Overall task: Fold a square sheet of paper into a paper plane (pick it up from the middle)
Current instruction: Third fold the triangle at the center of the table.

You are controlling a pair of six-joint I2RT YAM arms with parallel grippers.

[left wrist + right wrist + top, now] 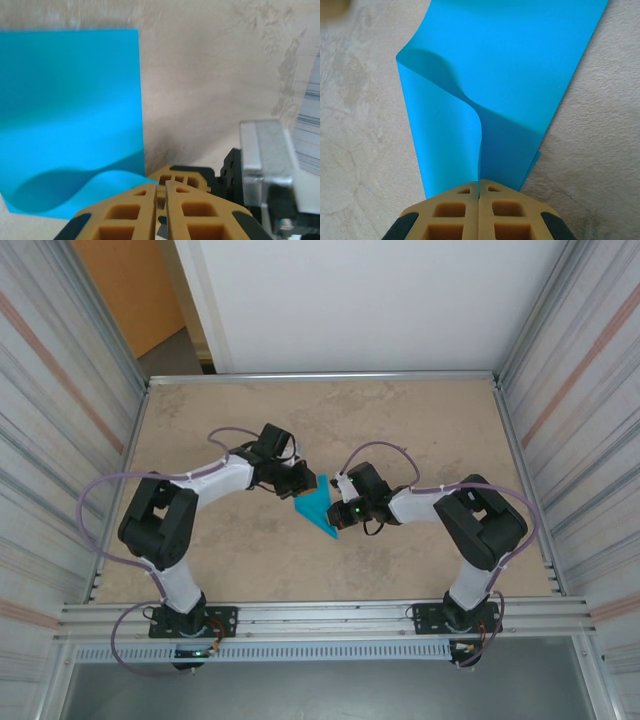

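The teal sheet of paper (316, 506) lies mid-table between both grippers, folded into a tapering, pointed shape. In the left wrist view the sheet of paper (70, 100) lies flat, but its near corner curls up to my right gripper, while my left gripper's jaws are empty above the sheet with only a thin slit between them. In the right wrist view a flap of the sheet of paper (510, 65) rises in a curve into my right gripper (479, 185), shut on its narrow end over a lower layer. From above, the left gripper (308, 483) and the right gripper (338, 515) almost touch.
The tabletop (400, 430) is bare beige board, walled by corrugated metal panels (60, 420) left and right, with a white wall behind. A metal rail (320, 615) runs along the near edge. A tan finger (187, 176) of the other gripper sits just beyond my left jaws.
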